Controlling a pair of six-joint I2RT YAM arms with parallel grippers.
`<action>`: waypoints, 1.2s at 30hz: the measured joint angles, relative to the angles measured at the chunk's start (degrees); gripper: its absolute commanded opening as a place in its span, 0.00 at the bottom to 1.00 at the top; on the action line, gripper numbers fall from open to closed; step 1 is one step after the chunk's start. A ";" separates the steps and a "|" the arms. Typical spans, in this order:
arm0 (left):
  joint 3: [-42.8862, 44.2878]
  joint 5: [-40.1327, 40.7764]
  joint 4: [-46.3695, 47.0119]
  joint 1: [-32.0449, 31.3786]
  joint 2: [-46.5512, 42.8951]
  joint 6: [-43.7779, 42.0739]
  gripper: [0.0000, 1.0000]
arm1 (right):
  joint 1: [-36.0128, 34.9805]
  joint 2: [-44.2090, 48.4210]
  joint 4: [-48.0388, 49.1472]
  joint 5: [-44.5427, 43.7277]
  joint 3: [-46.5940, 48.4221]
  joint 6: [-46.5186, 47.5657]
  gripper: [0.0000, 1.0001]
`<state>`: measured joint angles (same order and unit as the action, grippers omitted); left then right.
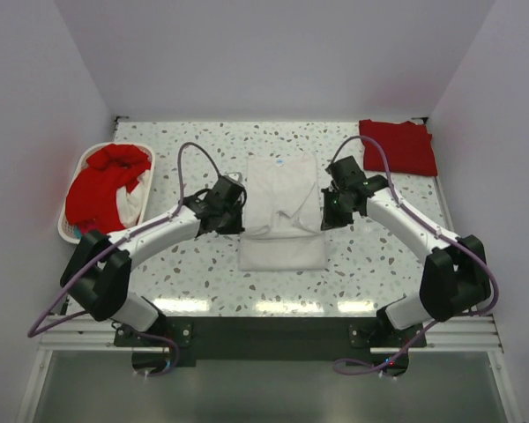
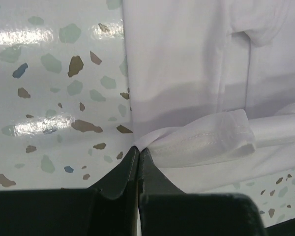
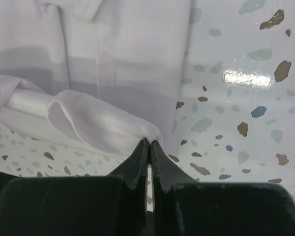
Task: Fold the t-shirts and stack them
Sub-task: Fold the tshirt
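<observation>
The white shirt (image 1: 282, 211) lies in the middle of the table (image 1: 194, 273), partly folded. Two claws pinch it. The left claw (image 2: 138, 150) is closed tight on its left edge, and the right claw (image 3: 149, 143) is closed tight on its right edge. One red shirt (image 1: 399, 146) lies folded in the far right corner. One basket (image 1: 73, 234) on the left holds a heap of red cloth (image 1: 101, 185); I cannot count the shirts in it.
</observation>
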<state>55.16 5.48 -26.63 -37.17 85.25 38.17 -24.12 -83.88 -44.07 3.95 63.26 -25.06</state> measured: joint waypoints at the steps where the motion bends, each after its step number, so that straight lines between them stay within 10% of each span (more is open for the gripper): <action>1: 0.26 0.31 0.57 0.35 0.74 -0.50 0.00 | 0.55 -0.63 0.52 0.04 0.20 0.48 0.00; 26: 4.39 4.90 12.83 2.82 11.04 -4.83 0.12 | 4.92 -11.54 14.43 -0.17 0.22 5.92 0.00; 36: 1.99 5.88 14.10 3.02 10.75 -4.33 0.52 | 4.90 -12.33 13.84 -0.46 1.77 6.19 0.43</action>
<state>57.14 11.35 -12.53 -34.15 96.01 33.85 -19.22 -96.20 -30.24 3.49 65.04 -18.87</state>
